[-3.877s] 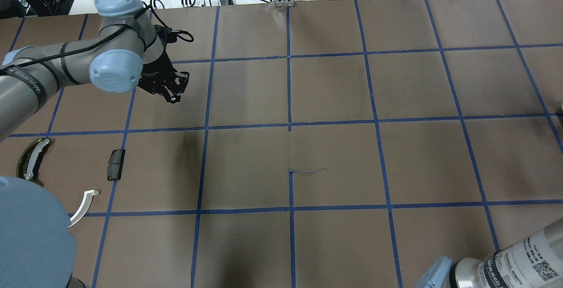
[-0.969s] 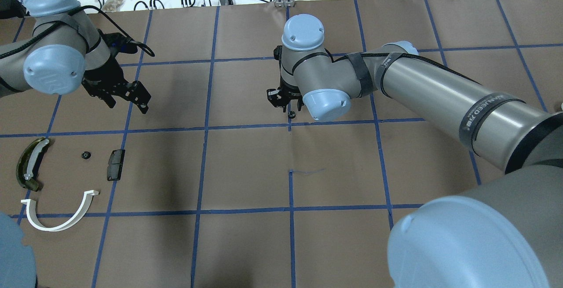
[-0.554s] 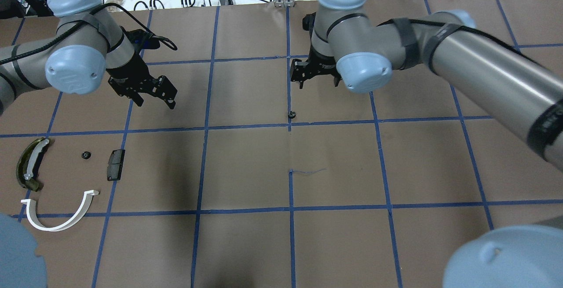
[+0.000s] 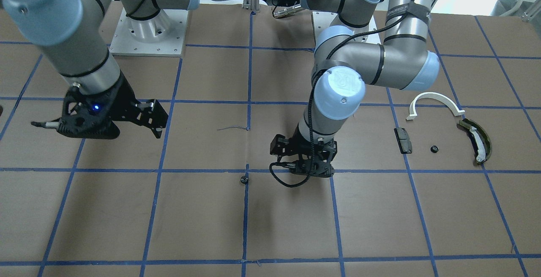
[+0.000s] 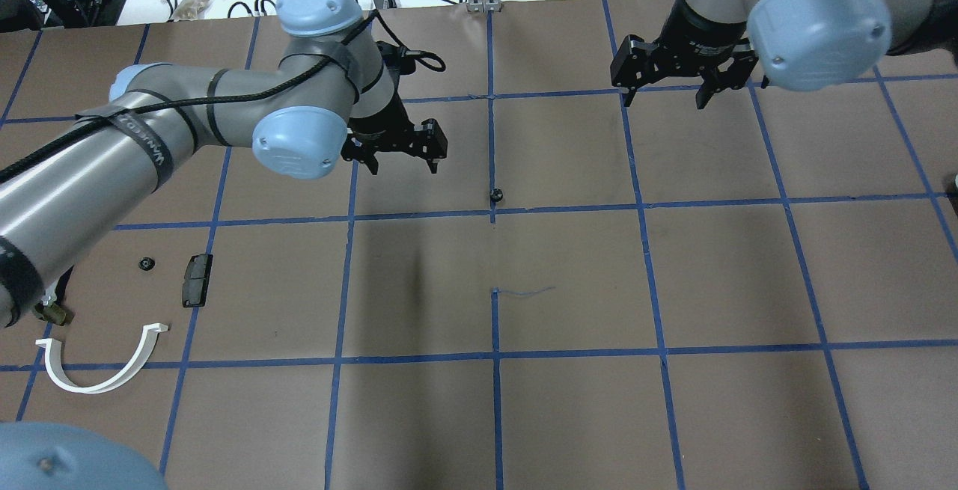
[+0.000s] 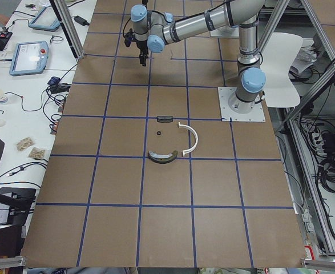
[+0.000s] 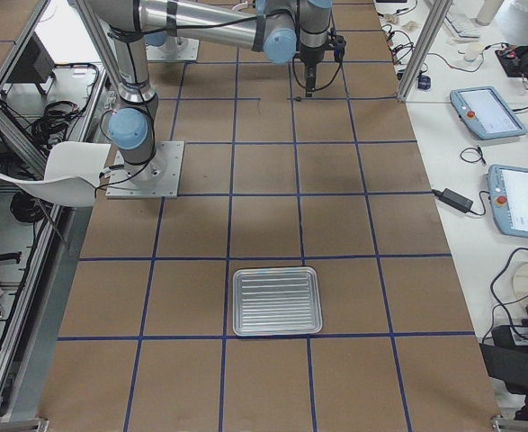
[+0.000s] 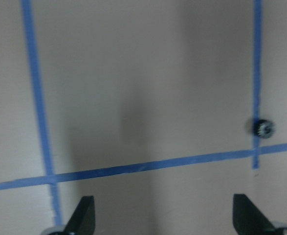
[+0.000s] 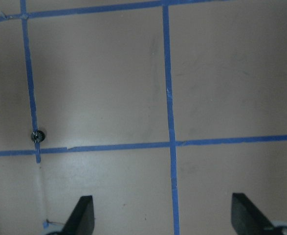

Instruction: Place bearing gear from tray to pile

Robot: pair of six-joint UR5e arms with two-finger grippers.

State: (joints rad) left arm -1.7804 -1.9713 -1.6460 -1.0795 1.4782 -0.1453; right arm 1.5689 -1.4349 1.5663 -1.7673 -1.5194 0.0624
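Bearing gear [image 5: 495, 194]: seen lying loose on a blue tape line near the table's centre, well apart from the pile.
Left gripper [image 5: 403, 167]: held wide apart and empty above the table, near that gear and clear of it.
Right gripper [image 5: 665, 99]: spread wide, nothing held, farther off.
Pile: a second small gear [image 5: 146, 263], black block [image 5: 197, 279] and white half-ring [image 5: 144, 344] are grouped near one another.
Tray [image 7: 277, 301]: set toward the table's right end.

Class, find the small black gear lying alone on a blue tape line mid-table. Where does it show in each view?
Front-facing: gear just left of centre, lower half.
Overhead: gear at centre, upper half.
Exterior left and exterior right: too small to tell.
Left wrist: gear near the right edge.
Right wrist: gear near the left edge.
Shared landmark: the tape crossing right beside it.
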